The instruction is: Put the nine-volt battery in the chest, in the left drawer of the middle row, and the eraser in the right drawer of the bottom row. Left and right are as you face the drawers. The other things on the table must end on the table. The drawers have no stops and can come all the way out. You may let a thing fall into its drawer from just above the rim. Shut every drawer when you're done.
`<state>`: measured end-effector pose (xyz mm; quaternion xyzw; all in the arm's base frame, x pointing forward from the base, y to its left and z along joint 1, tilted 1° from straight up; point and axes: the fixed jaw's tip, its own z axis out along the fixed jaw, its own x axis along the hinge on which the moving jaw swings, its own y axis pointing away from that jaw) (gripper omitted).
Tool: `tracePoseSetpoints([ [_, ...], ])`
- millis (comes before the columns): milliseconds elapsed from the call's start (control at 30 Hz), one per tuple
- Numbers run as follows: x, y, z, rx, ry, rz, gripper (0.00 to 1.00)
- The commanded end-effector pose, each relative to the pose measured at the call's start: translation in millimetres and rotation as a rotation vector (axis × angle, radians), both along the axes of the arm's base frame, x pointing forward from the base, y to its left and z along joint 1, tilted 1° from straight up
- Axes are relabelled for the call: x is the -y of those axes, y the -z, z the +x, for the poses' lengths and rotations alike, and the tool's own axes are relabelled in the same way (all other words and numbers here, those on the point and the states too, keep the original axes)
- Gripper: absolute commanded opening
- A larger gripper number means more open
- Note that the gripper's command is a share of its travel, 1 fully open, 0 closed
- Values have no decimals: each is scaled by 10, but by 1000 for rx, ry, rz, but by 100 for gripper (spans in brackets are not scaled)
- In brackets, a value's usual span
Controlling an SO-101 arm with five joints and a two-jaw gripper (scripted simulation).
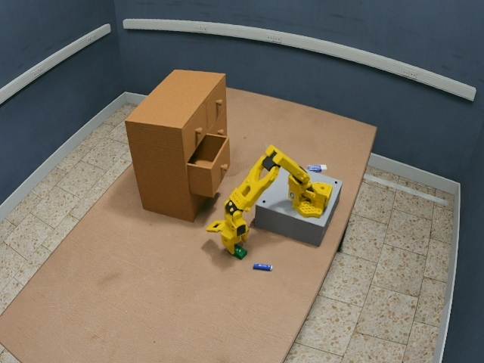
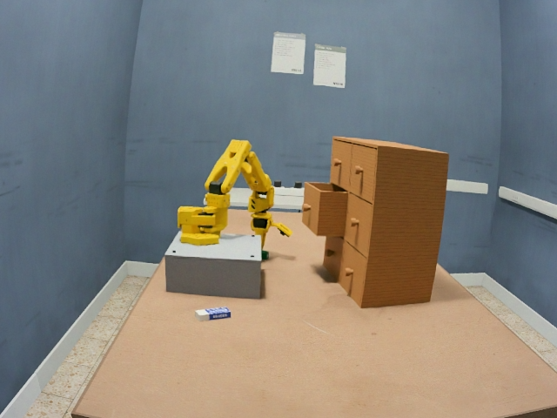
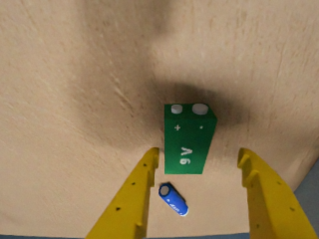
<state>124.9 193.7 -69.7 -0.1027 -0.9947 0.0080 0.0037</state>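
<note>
The green nine-volt battery lies on the table, its terminals facing up in the wrist view. My gripper is open, pointing down close over the battery, which shows between the fingers nearer the left one; it holds nothing. The eraser, white with a blue sleeve, lies beside the robot's base. The chest has its left middle drawer pulled well out, and the part of its inside that shows is empty. Its right bottom drawer is shut.
A blue cylindrical battery lies near the nine-volt battery, toward the table's edge. The grey base block stands between the eraser and the nine-volt battery. The open drawer juts out over the table.
</note>
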Motion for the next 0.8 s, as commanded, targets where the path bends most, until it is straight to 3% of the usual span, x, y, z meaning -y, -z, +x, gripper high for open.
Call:
tracePoseSetpoints([
  [0,-13,20,0,2,2,4,30],
  [100,-13,20,0,2,2,4,30],
  [200,-9,122,0,2,2,4,30],
  [767,-9,126,0,2,2,4,30],
])
